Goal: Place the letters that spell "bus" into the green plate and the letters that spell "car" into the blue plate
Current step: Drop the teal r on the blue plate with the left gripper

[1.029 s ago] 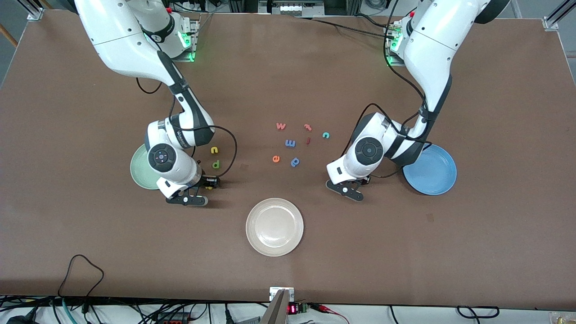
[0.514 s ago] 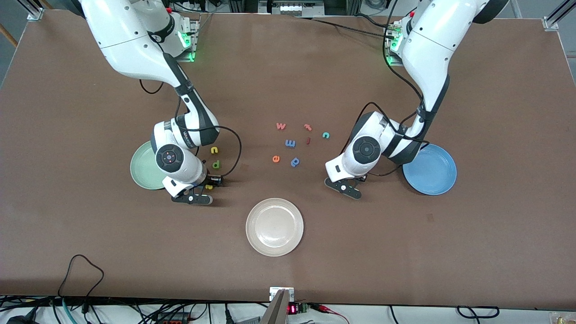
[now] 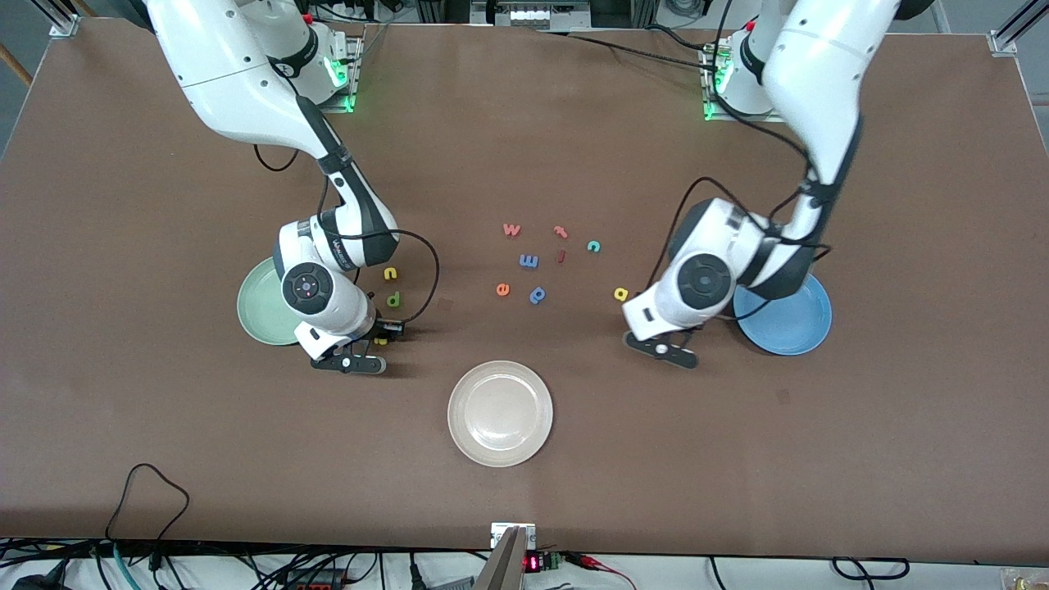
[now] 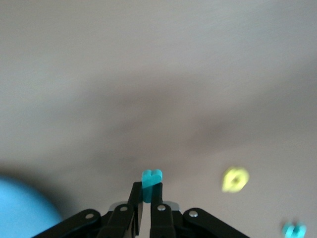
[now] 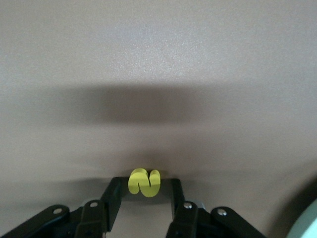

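Brown matte tabletop carries a white plate nearest the front camera; everything else is placed from it.

The yellow s is a small thick foam piece with rounded curls. It lies flat on the table, farther from the camera than the white plate and toward the right arm's end. The right gripper is low over it, its fingers parted and standing either side of the s with gaps showing. The yellow u and the green b lie just farther back. The green plate, pale mint, sits farther toward that end, partly under the right arm.

Toward the left arm's end from the white plate, the left gripper hangs over bare table, clamped on the teal r, whose two-lobed tip sticks out past the fingertips. The yellow a lies on the table close by, and the teal c farther back. The blue plate, bright sky-blue, sits farther toward that end, partly under the left arm.

Straight back from the white plate lie an orange e, a blue p, a blue m, a red w and a red t.

Lettering on the right arm's wrist is too small to read.
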`<state>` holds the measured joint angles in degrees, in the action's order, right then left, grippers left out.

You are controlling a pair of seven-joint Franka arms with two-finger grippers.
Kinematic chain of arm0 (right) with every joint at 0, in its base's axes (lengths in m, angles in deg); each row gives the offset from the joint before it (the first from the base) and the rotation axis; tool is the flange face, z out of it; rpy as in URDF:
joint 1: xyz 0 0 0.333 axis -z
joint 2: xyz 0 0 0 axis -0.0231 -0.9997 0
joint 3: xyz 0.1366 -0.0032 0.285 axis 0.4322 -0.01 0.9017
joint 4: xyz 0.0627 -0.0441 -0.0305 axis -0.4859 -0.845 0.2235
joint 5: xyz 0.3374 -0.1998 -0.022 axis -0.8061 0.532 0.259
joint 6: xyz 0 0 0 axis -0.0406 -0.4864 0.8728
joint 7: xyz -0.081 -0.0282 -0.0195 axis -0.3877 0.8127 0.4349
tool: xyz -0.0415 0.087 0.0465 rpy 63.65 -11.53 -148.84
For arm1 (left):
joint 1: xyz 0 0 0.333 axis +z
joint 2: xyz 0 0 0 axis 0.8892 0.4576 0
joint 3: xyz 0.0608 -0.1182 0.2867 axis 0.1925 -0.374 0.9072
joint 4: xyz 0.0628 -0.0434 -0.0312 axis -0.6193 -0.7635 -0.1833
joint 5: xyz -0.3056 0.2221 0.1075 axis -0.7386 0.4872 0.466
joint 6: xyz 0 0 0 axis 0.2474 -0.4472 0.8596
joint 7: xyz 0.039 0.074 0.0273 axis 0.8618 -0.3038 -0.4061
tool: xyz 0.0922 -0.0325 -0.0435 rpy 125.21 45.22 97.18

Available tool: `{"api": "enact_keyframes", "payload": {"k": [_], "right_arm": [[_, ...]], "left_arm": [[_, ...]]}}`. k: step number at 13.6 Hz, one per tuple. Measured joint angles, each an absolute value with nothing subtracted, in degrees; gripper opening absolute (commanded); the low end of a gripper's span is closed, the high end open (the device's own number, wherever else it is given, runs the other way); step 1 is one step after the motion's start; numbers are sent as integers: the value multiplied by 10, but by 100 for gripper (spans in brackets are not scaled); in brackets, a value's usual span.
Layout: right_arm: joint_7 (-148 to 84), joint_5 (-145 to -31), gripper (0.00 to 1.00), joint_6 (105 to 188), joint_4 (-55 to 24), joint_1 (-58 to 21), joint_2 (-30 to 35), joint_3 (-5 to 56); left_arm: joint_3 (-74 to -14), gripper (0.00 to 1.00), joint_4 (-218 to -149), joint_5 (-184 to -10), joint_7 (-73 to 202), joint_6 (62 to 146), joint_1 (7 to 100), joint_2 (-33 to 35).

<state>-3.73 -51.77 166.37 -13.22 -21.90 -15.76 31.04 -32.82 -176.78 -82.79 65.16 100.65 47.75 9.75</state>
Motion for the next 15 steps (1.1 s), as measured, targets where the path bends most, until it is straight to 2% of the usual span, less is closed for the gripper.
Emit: {"api": "enact_keyframes", "payload": {"k": [4, 6, 7, 8, 9, 11, 15], "right_arm": [[-37, -518, 28, 1665, -132, -219, -158, 310], [-35, -518, 17, 1666, -131, -219, -157, 310], [-35, -518, 12, 1666, -131, -219, -157, 310], [-34, -518, 9, 1666, -131, -219, -157, 310], [-34, -518, 8, 1666, -131, -219, -157, 310], [-33, -518, 4, 1666, -131, -219, -157, 310], [-32, -518, 4, 1653, -131, -214, -150, 305]], "left_arm": [[-326, 2, -1771, -779, 680, 917, 560, 71], [-326, 3, -1802, -758, 681, 939, 594, 72], [-326, 9, -1831, -748, 682, 976, 611, 73], [-326, 40, -1862, -746, 683, 1017, 625, 73], [-326, 99, -1887, -746, 684, 1045, 632, 73], [-329, 100, -1905, -746, 684, 1063, 635, 72], [-362, 100, -1904, -746, 684, 1058, 633, 43]]}}
